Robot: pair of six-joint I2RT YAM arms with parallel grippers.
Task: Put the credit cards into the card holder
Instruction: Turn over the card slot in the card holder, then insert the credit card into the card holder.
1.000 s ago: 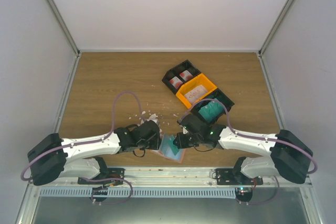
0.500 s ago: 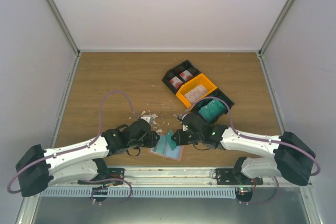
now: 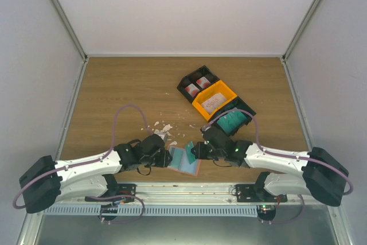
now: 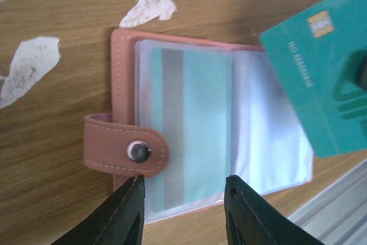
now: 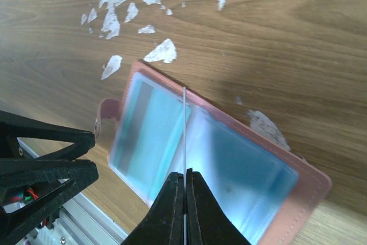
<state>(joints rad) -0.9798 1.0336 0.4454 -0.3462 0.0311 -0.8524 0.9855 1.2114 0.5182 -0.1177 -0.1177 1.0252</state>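
Observation:
The salmon-pink card holder (image 3: 195, 169) lies open near the table's front edge. Its clear sleeves show a teal card (image 4: 195, 142) inside, and its snap strap (image 4: 112, 148) sticks out to the left. My right gripper (image 3: 195, 151) is shut on a teal credit card (image 4: 312, 78), held edge-on (image 5: 184, 124) just above the open sleeves. My left gripper (image 4: 183, 186) is open at the holder's (image 4: 123, 84) strap-side edge, one finger by the strap and one over the sleeve, gripping nothing. More teal cards (image 3: 231, 121) sit in a black bin.
Three bins stand in a diagonal row at mid-right: a black one (image 3: 198, 84) with red-and-white cards, an orange one (image 3: 214, 100), and the black one (image 3: 245, 108) with the teal cards. White crumbs (image 3: 163, 127) are scattered behind the holder. The table's metal front rail (image 4: 338, 199) runs close by.
My left gripper has pulled back toward the front left and its jaws have spread apart. The right gripper has turned the teal card slightly over the open holder.

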